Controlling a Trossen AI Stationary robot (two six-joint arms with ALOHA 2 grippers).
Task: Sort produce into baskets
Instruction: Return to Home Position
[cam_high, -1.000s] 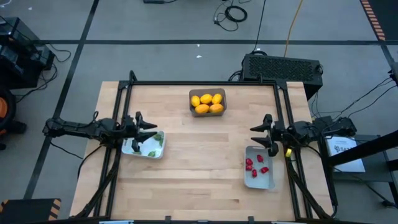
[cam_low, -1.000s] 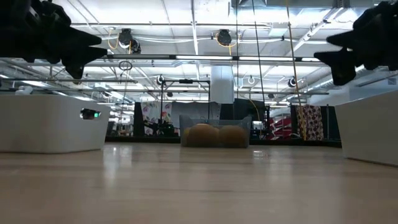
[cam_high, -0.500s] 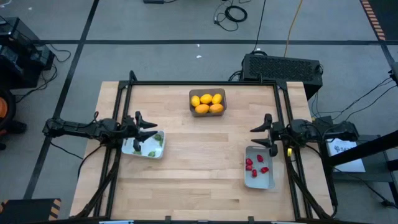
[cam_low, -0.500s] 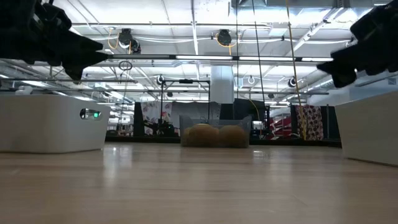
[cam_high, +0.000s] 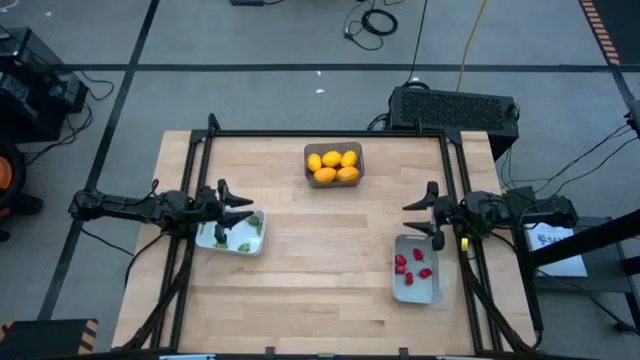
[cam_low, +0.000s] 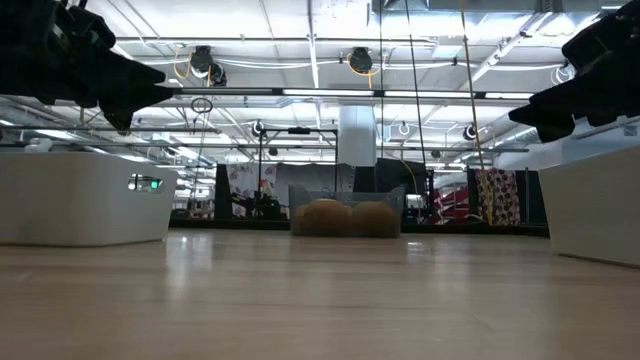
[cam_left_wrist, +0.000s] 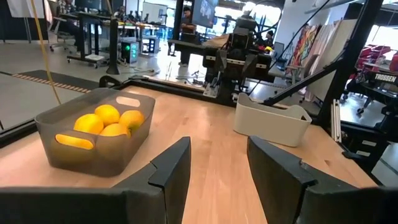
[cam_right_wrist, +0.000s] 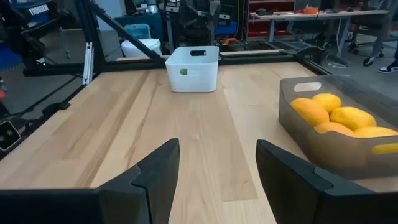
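Left gripper (cam_high: 247, 210) part open, empty — above green-piece bin (cam_high: 212, 241) | right gripper (cam_high: 410, 220) part open, empty — beside red-piece bin (cam_high: 420, 293) | yellow-fruit bin (cam_high: 334, 146) well apart, midway between arms

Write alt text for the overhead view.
A table holds three bins: a grey bin of yellow and orange fruit at the far edge, a left white bin with green pieces, a right white bin with red pieces. The left gripper and right gripper, both open, hang over the left bin and just beyond the far edge of the right bin, respectively.
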